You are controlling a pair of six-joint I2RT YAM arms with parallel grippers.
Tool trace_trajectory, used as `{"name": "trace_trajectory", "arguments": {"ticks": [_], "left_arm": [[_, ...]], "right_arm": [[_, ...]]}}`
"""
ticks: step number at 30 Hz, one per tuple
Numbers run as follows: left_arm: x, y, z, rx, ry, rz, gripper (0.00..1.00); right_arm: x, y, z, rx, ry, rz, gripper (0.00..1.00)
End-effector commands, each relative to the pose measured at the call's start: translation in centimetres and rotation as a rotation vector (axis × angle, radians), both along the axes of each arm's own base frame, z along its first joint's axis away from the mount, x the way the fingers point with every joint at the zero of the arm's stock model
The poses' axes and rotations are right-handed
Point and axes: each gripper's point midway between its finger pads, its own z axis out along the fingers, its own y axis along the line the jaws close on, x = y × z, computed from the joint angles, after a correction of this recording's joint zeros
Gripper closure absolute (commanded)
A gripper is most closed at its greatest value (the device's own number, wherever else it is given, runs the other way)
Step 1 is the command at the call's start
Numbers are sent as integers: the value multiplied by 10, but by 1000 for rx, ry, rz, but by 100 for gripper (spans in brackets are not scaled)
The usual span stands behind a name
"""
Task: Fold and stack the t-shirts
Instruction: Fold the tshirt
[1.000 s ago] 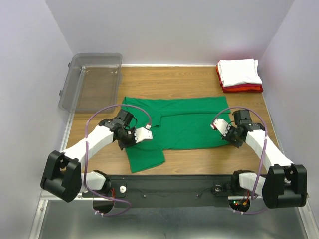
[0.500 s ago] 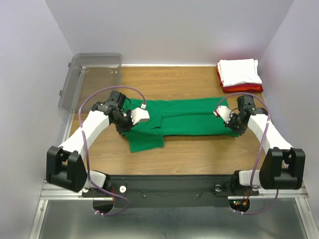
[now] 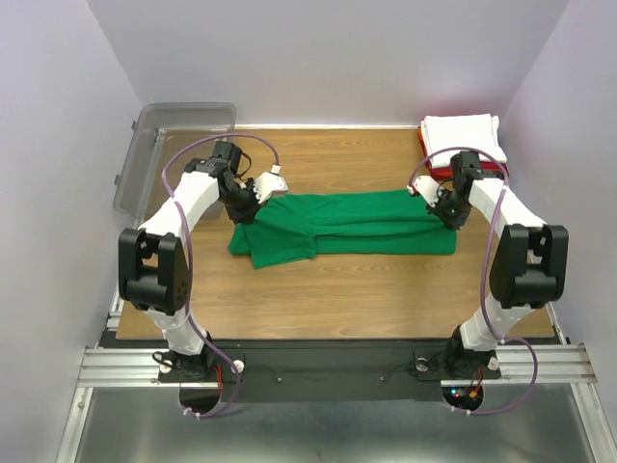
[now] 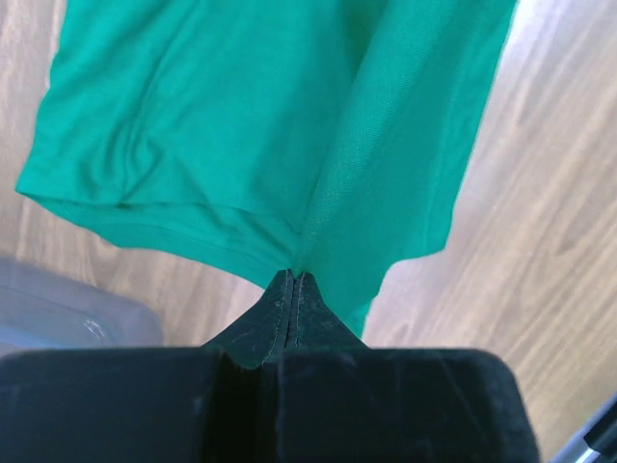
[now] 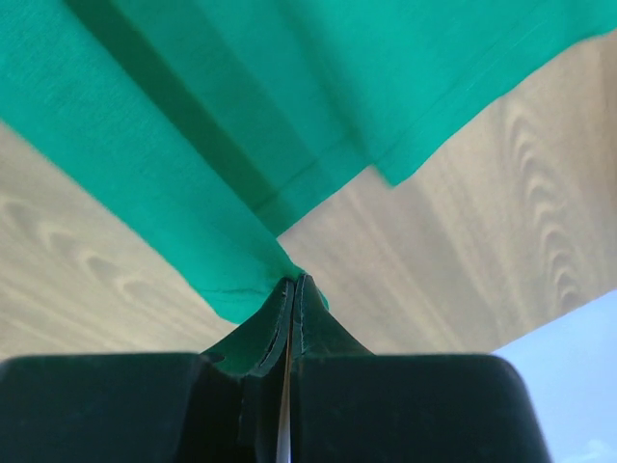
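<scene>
The green t-shirt lies folded lengthwise into a long band across the middle of the table. My left gripper is shut on its cloth at the left end, near the far edge. In the left wrist view the gripper pinches a green fold. My right gripper is shut on the right end. The right wrist view has that gripper closed on a corner of green cloth. A folded white t-shirt rests on a folded red t-shirt at the back right.
A clear grey plastic bin stands tilted at the back left, just beyond my left gripper; its edge shows in the left wrist view. Grey walls close in the table on three sides. The folded stack lies right behind my right wrist.
Both arms have reached away from the near edge, carrying the shirt's near edge to the far side. The shirt has gone from a wide spread to a narrow band.
</scene>
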Motion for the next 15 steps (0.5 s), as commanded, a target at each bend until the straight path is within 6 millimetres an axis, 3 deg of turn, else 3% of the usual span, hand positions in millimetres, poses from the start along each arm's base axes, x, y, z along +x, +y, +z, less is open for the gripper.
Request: {"name": "trace_trajectory", "arguments": {"ticks": [1,8,15], "left_arm": [[20,-2,5,-9,-14,-11,100],[47,2,-11,-9,-12,29,100],[62,4,-10,-10,-17,39,100]], "right_arm": [[36,-2,11,8,-48,5,99],[64,-6,-8,-3,-26,0,99],[82,-7,-8,-1,-45,0,99]]}}
